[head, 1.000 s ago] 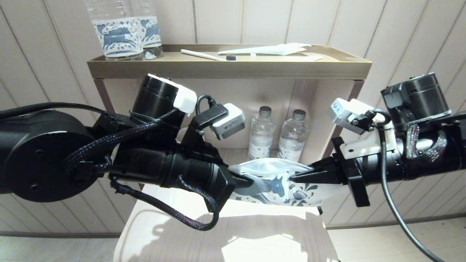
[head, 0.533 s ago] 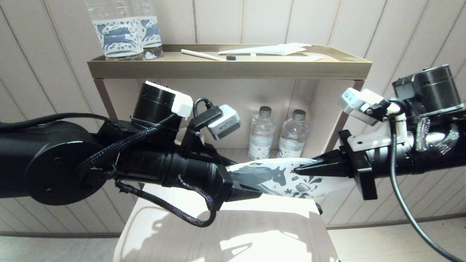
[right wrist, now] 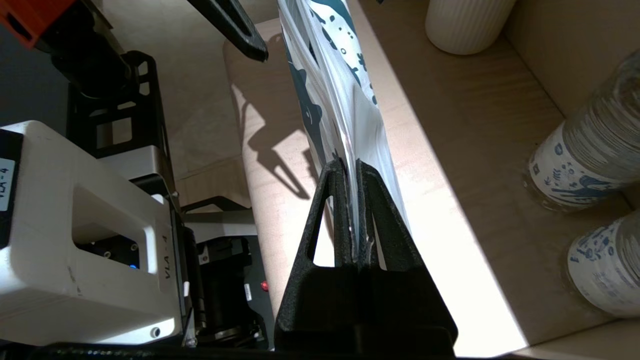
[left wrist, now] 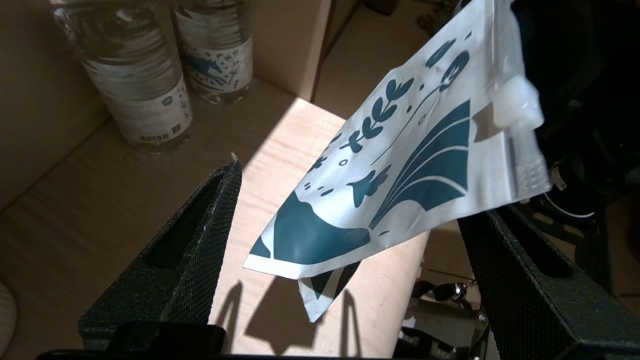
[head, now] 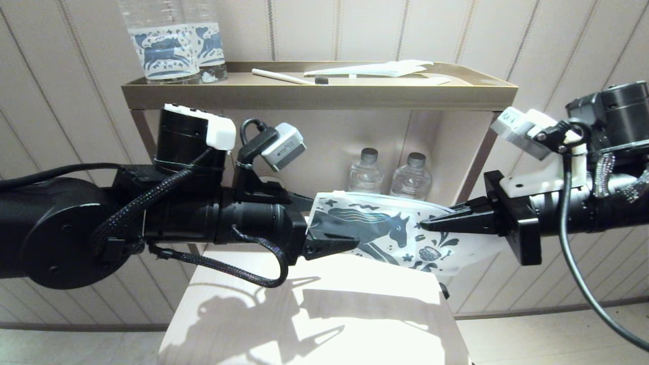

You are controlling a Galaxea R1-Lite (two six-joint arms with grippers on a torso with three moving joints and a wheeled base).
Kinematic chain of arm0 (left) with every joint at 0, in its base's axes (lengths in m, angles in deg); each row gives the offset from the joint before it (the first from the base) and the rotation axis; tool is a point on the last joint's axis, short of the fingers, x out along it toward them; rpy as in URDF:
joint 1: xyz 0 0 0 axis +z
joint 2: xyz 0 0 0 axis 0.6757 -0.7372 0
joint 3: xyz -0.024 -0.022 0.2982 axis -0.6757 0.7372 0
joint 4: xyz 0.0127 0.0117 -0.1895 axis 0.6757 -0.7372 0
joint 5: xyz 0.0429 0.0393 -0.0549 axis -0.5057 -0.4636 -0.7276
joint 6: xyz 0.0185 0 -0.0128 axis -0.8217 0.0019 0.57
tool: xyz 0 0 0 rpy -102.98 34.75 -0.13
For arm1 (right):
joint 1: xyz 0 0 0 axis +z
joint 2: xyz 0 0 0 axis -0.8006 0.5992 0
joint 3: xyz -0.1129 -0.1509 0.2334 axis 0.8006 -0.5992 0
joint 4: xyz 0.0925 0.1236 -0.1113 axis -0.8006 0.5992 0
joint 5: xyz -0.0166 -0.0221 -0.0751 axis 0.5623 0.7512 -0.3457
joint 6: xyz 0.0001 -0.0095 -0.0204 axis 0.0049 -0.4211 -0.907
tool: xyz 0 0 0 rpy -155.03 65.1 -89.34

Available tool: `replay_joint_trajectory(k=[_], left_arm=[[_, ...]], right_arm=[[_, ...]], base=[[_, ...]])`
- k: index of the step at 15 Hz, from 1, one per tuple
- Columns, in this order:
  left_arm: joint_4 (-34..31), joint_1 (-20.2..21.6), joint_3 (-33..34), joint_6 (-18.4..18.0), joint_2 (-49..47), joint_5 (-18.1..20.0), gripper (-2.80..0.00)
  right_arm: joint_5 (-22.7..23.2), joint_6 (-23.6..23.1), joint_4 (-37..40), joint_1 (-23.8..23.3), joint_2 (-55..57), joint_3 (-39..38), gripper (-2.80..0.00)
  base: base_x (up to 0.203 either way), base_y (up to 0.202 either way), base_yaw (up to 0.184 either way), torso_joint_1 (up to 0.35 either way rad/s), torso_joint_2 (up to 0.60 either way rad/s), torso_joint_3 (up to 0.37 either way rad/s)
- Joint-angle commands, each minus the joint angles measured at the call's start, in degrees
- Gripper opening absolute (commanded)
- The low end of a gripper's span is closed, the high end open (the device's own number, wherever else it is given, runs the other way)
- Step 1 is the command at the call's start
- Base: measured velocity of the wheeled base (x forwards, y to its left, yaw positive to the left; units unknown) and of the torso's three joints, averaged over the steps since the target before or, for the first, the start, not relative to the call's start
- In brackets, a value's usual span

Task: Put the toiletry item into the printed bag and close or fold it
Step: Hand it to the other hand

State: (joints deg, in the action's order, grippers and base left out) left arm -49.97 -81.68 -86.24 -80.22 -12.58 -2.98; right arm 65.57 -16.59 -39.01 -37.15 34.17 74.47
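Head camera looks down over both arms; 2 wrist cameras close in, sharing the printed bag [head: 385, 230].

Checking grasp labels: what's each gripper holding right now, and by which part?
The right gripper pinches the white plastic pouch with dark blue horse print by its right-hand end, fingers shut on it. The left gripper is open around the other end, holding nothing.

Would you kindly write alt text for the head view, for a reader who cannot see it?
The right tool is shut on the printed bag, holding it in the air above a pale wooden surface, while the left tool stands open around the bag's other end. Behind them, two small water bottles stand under a shelf.
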Motion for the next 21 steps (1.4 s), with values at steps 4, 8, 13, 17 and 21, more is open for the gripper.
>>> replay_joint_trajectory(k=[4, 8, 13, 17, 21], left_arm=[[3.43, 0.50, 2.60, 1.05, 3.47, 1.37, 0.00], [4.39, 0.50, 2.79, 1.23, 2.72, 6.48, 0.00], [11.43, 0.50, 6.74, 1.23, 2.03, 13.96, 0.00], [19.68, 0.50, 9.37, 2.82, 2.12, 13.99, 0.00], [19.59, 0.42, 10.16, 2.64, 1.94, 14.60, 0.00]], right_arm=[[2.89, -0.03, 0.26, -0.03, 1.55, 0.57, -2.80], [5.27, 0.06, 0.60, 0.05, 1.95, 0.62, -2.80], [8.35, 0.41, 0.70, 0.15, 2.56, 0.41, -2.80], [9.13, 0.41, 0.79, 0.76, 3.52, -0.03, -2.80], [9.22, 0.41, 0.79, 0.93, 3.60, 0.05, -2.80]], base=[[0.000, 0.000, 0.000, 0.000, 0.00, 0.000], [0.000, 0.000, 0.000, 0.000, 0.00, 0.000], [0.000, 0.000, 0.000, 0.000, 0.00, 0.000], [0.000, 0.000, 0.000, 0.000, 0.00, 0.000], [0.000, 0.000, 0.000, 0.000, 0.00, 0.000]])
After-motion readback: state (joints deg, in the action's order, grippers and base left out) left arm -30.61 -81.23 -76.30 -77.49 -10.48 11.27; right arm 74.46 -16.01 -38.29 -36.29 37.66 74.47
